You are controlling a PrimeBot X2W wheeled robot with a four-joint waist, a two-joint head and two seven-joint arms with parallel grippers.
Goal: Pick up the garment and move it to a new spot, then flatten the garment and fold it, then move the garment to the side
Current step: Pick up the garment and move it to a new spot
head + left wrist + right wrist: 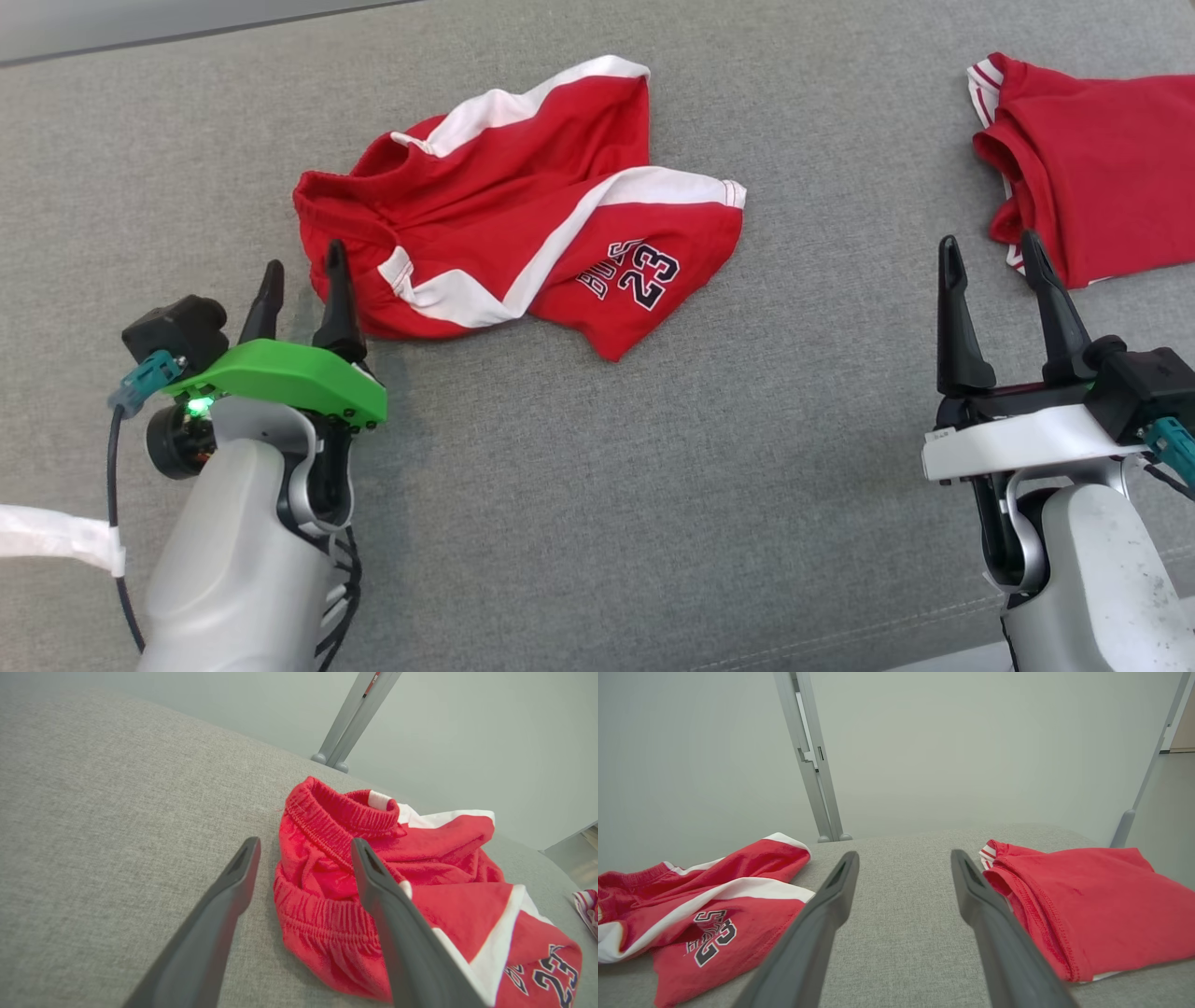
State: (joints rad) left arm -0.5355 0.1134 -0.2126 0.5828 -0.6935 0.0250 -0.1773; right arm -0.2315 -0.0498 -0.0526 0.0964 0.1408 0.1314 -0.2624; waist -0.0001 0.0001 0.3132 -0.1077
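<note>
The red-and-white shorts (pixel 523 205) lay in a loose heap on the grey bench (pixel 597 485), left of centre in the head view. The waistband (pixel 329 809) was bunched at the left and the leg with the printed number (pixel 644 275) was turned toward the robot. Nothing about them was flat: the legs splayed apart and the white stripes ran at odd angles. By my reading, flattening had not begun and the fold was some way off.

The left jaws stood wide apart with nothing between them, just beside the waistband end. In the head view one finger (pixel 338 299) overlapped the edge of the red cloth, though I could not tell whether it touched. That placement made sense to me (the elastic band is the firmest part to grip and pull straight).

The right jaws were likewise apart and empty, held over bare bench between the shorts and a second red garment (pixel 1102 159). That garment lay neatly folded at the far right, well apart from the shorts. I judged that arm was placed there to reach the free leg hem without disturbing the folded piece.
</note>
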